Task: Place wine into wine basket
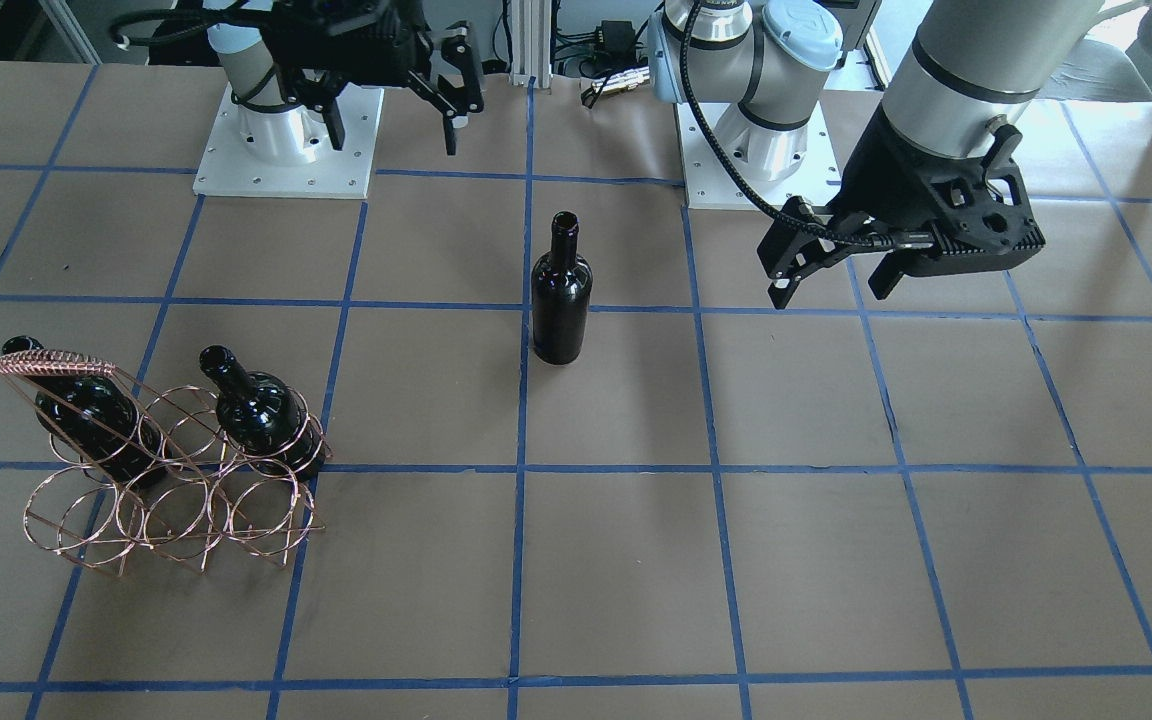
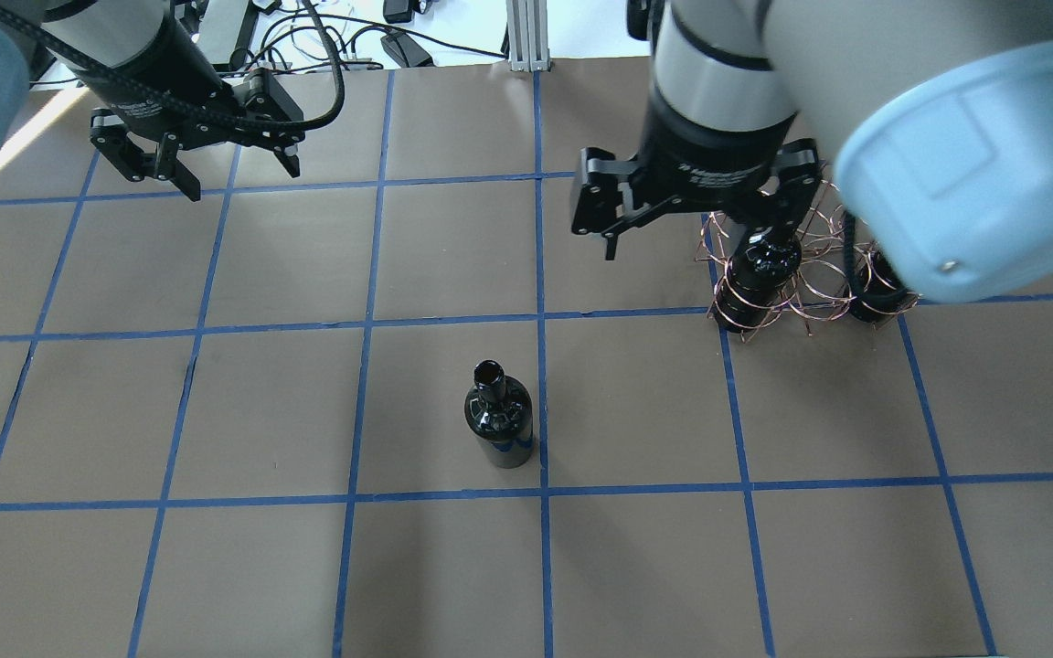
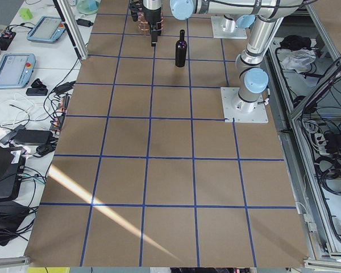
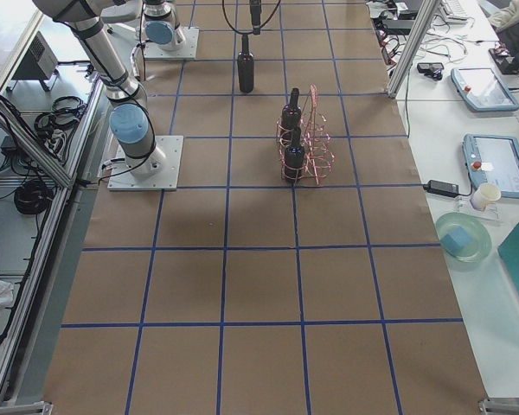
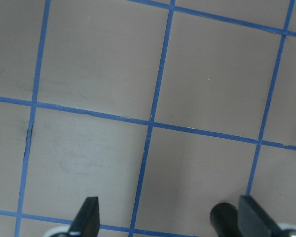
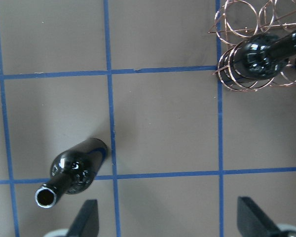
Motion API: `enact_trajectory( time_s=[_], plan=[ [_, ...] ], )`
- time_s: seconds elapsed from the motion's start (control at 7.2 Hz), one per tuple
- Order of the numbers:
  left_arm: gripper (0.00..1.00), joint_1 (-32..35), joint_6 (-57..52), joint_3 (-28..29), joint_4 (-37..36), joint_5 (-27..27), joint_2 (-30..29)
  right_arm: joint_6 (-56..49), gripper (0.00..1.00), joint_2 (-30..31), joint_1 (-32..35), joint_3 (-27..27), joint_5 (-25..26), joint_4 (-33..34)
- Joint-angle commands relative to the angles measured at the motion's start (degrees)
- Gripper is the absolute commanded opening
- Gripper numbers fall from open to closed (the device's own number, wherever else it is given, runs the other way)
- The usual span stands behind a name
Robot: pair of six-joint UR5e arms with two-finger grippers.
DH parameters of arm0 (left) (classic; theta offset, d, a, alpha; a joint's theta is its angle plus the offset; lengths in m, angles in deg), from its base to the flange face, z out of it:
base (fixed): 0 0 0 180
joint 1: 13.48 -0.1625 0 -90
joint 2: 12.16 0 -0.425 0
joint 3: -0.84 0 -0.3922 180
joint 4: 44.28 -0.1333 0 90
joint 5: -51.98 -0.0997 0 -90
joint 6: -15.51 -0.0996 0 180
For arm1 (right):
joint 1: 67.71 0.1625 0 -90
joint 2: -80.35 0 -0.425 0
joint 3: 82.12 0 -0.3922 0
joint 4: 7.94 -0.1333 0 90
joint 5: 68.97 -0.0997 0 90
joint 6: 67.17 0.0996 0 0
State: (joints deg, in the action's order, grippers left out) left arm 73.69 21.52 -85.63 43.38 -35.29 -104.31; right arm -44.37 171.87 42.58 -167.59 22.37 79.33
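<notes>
In the front view the wine (image 1: 561,300) stood upright mid-table, well apart from the wine basket (image 1: 176,490). Overhead, the left gripper (image 2: 243,181) and right gripper (image 2: 677,239) both hung spread and empty. From the right wrist view, I judged I should centre the right gripper on the bottle's neck before closing firmly.

Silver arms (image 1: 976,60) carry pale-blue joint caps (image 1: 801,35), black fingers (image 5: 88,218), black cables (image 1: 719,158).
</notes>
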Motion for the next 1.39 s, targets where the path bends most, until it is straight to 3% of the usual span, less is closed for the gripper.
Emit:
enact_trajectory(
  time_s=[0.0,0.42,0.69,0.83,1.25],
  plan=[
    [1.0,-0.42,-5.02,-0.89,2.15,-0.88,1.79,8.64,1.0,-5.02,7.45,0.13,0.07,5.87],
    [1.0,-1.82,-7.93,-5.8,2.87,-0.71,5.91,10.16,1.0,-10.12,10.56,-0.13,-0.55,9.57],
    [0.99,-7.5,-19.04,-6.26,1.56,-0.54,7.68,10.59,1.0,-13.03,11.87,-2.67,-0.55,12.03],
    [0.99,-10.85,-19.02,-5.3,-6.19,-0.45,5.95,10.51,1.0,-12.87,11.97,-3.99,-0.2,12.22],
    [1.0,-8.0,-6.38,-0.65,-7.15,-3.33,2.6,10.33,0.99,-12.6,12.84,-7.33,-0.55,12.14]
  ],
)
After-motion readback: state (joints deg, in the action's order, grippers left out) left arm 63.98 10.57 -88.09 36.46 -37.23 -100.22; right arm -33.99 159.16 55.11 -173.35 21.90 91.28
